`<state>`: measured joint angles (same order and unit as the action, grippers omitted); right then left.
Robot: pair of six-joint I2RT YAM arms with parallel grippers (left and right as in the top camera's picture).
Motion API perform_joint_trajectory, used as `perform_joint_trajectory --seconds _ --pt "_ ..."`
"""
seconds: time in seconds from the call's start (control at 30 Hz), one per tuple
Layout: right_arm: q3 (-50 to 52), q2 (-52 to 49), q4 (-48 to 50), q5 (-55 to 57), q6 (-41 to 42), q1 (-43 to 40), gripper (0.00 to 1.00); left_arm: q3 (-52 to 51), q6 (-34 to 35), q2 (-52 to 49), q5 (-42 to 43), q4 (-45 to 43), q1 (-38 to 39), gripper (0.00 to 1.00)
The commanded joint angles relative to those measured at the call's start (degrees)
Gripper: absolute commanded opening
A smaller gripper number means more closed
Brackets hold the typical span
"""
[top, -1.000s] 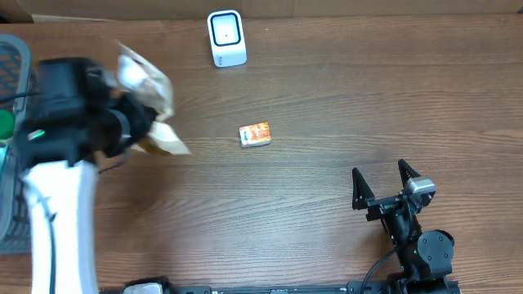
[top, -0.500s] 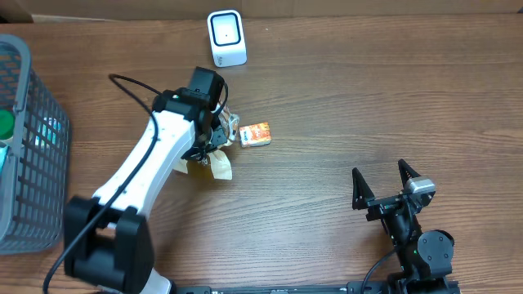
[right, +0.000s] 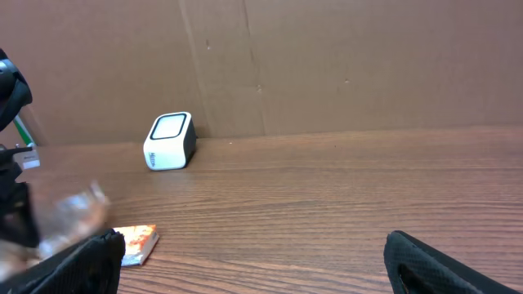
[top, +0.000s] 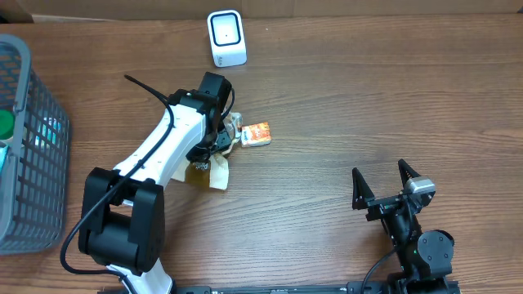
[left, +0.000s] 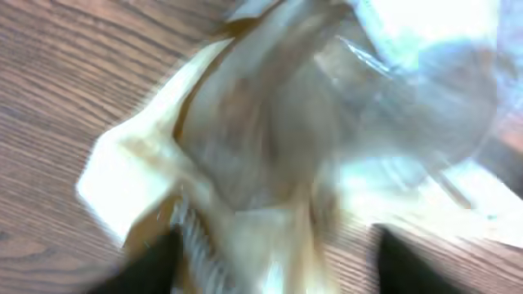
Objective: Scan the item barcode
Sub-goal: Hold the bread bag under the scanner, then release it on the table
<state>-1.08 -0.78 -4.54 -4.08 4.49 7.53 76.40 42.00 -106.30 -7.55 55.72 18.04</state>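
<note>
The item, a tan paper packet (top: 212, 171) with a clear window, lies on the table just left of a small orange box (top: 256, 134). My left gripper (top: 219, 149) hangs right over it. In the left wrist view the packet (left: 270, 139) fills the frame, blurred, and the left gripper (left: 282, 269) is open, its dark fingers (left: 151, 265) well apart on either side of the packet's end. The white barcode scanner (top: 226, 37) stands at the far edge, also seen in the right wrist view (right: 169, 141). My right gripper (top: 384, 178) rests open and empty at the near right.
A grey wire basket (top: 33, 163) stands at the left edge with a green-capped thing (top: 5, 124) inside. A brown cardboard wall (right: 327, 65) runs along the back behind the scanner. The orange box (right: 135, 243) shows at the right wrist view's lower left.
My left arm swung from beside the basket to mid-table with the packet, set it down beside the orange box, and its jaws have parted. The right arm has not moved.
</note>
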Motion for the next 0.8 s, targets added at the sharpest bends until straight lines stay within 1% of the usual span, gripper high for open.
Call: perform_joint_trajectory --seconds 0.0,0.17,0.3,0.5,0.63,0.77 --pt "0.7 0.6 0.3 0.1 0.2 -0.2 1.00 0.3 0.3 -0.6 -0.4 -0.3 0.2 1.00" --pt "0.7 0.6 0.3 0.1 0.2 -0.2 1.00 3.7 -0.7 -0.2 -0.5 2.6 -0.5 1.00" --pt "0.7 0.6 0.3 0.1 0.1 -0.2 1.00 11.1 -3.8 0.8 -0.8 7.3 -0.6 0.96" --pt "0.7 0.6 0.3 0.1 0.2 -0.2 1.00 28.8 -10.2 1.4 -1.9 18.2 -1.5 0.89" --pt "0.7 0.6 0.3 0.1 0.2 -0.2 1.00 42.1 -16.4 1.4 -2.0 25.1 -4.0 0.87" --pt "0.7 0.6 0.3 0.1 0.2 -0.2 1.00 56.5 -16.8 1.5 -2.0 33.0 -8.1 0.80"
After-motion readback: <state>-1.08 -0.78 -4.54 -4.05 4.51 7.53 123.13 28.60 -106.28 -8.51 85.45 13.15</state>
